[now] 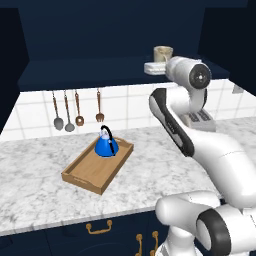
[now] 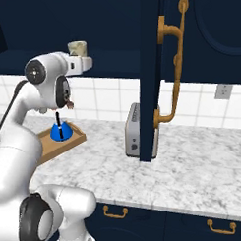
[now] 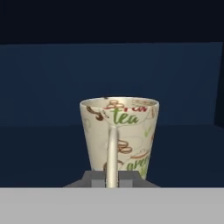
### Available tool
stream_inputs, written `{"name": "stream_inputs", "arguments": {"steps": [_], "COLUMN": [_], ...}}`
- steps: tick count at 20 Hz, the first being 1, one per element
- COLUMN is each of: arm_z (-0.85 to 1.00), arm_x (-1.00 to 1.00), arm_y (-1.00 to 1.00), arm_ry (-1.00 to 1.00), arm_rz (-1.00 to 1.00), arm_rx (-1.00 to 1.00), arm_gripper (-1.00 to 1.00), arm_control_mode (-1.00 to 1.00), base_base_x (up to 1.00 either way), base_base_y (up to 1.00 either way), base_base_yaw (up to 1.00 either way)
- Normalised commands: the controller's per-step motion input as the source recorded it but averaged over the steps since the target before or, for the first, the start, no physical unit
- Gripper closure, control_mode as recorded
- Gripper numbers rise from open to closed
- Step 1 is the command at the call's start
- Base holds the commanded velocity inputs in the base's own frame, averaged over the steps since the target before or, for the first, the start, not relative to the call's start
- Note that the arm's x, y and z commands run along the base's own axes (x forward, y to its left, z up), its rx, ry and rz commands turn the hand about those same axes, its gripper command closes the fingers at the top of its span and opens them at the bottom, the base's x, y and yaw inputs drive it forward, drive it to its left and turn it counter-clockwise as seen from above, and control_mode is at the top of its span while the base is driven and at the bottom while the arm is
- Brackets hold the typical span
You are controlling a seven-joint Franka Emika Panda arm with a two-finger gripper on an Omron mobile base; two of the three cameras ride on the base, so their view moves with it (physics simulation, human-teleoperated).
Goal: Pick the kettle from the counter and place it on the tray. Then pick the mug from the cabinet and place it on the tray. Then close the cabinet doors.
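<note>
Fingers (image 3: 94,178) pinch the thin side handle of the beige mug (image 3: 119,138), which stands upright on the navy cabinet (image 1: 75,75) shelf. The gripper (image 3: 112,179) reaches in at shelf height above the marbled counter (image 1: 165,170). Below, the blue kettle (image 1: 106,142) sits on the wooden tray (image 1: 80,177). A cabinet door (image 2: 151,67) stands open beside the silver toaster (image 2: 133,131).

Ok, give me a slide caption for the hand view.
Gripper shut on the handle of the mug inside the cabinet.
</note>
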Motion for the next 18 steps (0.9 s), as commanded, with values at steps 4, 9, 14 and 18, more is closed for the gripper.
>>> {"name": "stream_inputs", "arguments": {"steps": [4,9,14,18], "arm_z": [0.15,-0.10,-0.37,-0.55], "arm_x": [-0.52,-0.58,-0.59,-0.60], "arm_y": [0.15,0.07,0.11,0.19], "arm_ry": [0.07,0.03,0.00,0.00], "arm_rz": [0.38,0.45,0.43,0.38], "arm_rx": [-0.07,-0.02,0.00,0.00], "arm_gripper": [1.00,1.00,1.00,1.00], "arm_control_mode": [-1.00,-1.00,-1.00,-1.00], "base_base_x": [0.00,0.00,0.00,0.00], "base_base_y": [0.00,0.00,0.00,0.00], "base_base_yaw": [0.00,0.00,0.00,0.00]}}
